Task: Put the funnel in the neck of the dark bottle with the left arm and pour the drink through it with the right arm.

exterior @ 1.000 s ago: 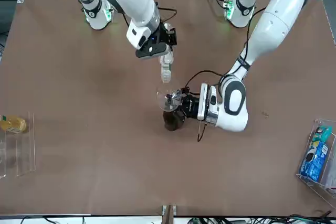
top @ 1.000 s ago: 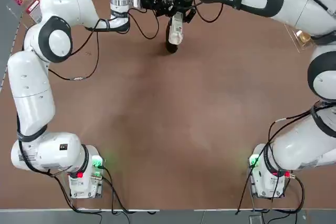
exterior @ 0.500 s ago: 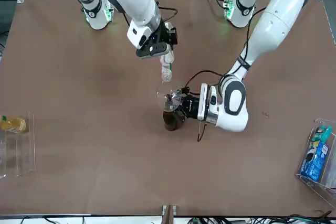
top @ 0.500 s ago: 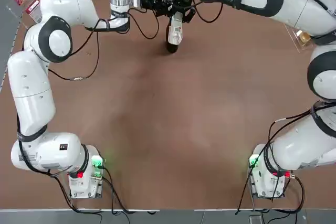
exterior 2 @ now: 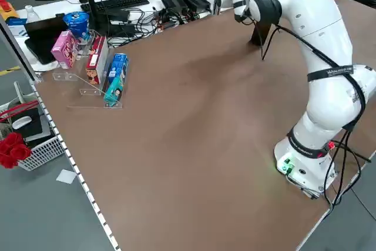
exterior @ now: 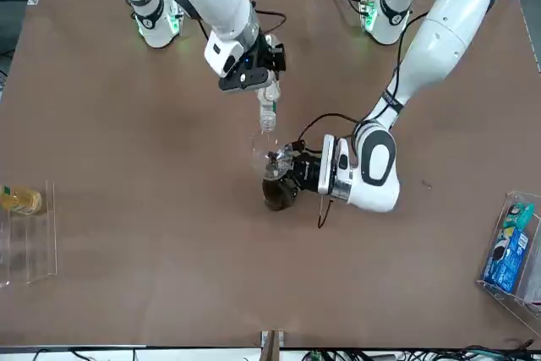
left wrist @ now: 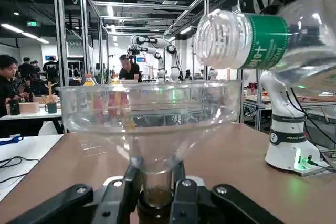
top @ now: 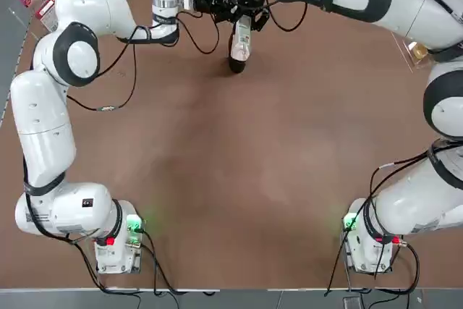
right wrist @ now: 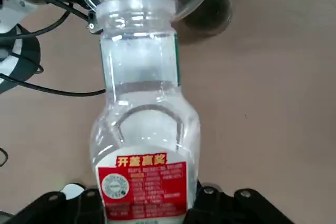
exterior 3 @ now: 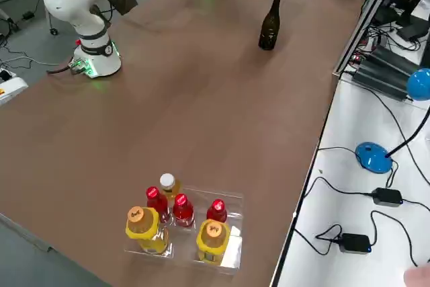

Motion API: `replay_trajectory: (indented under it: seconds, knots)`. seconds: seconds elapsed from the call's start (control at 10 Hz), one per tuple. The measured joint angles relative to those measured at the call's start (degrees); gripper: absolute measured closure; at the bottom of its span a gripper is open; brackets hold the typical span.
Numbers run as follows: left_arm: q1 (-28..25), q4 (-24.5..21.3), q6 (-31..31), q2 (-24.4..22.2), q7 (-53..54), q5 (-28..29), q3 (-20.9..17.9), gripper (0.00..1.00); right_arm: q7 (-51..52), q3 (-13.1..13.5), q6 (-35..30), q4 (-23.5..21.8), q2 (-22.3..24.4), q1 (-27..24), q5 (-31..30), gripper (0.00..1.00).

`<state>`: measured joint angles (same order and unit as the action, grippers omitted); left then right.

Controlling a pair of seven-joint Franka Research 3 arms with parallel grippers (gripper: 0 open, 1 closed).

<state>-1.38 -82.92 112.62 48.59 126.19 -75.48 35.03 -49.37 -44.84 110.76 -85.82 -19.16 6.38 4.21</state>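
Observation:
The dark bottle (exterior 3: 270, 25) stands upright at the table's far middle. The clear funnel (left wrist: 149, 114) sits in its neck, and my left gripper (left wrist: 156, 192) is shut on the funnel's spout just above the bottle's mouth. In the front view the funnel (exterior: 269, 156) tops the dark bottle (exterior: 275, 194), with the left gripper (exterior: 292, 171) reaching in from the side. My right gripper (exterior: 258, 84) is shut on the drink (exterior: 267, 113), which is uncapped and tipped. Its open mouth hangs over the funnel's rim. The drink (left wrist: 262, 40) shows no stream.
A clear tray (exterior 3: 232, 250) of red and yellow-orange bottles stands near the table's right edge. A clear rack of boxes (exterior 2: 88, 57) lies along the left edge. Cables and a keyboard (exterior 2: 120, 2) lie beyond the far edge.
The right gripper still holds the drink in about the same place, with its mouth over the funnel. The left gripper, funnel and dark bottle have not moved.

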Motion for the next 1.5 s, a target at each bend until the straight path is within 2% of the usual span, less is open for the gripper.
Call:
replay_trajectory:
  seconds: [1.3, 1.5]
  knots:
    - [0.01, 0.00, 0.00, 0.00, -0.15, 0.00, 0.00, 0.70, -1.88, -0.26, -0.02, 1.76, -0.30, 0.01, 0.00, 0.55]
    - [0.01, 0.00, 0.00, 0.00, -0.55, 0.00, 0.00, 0.69, -1.90, -0.23, -0.01, 2.19, -0.30, 0.01, -2.78, 0.54]
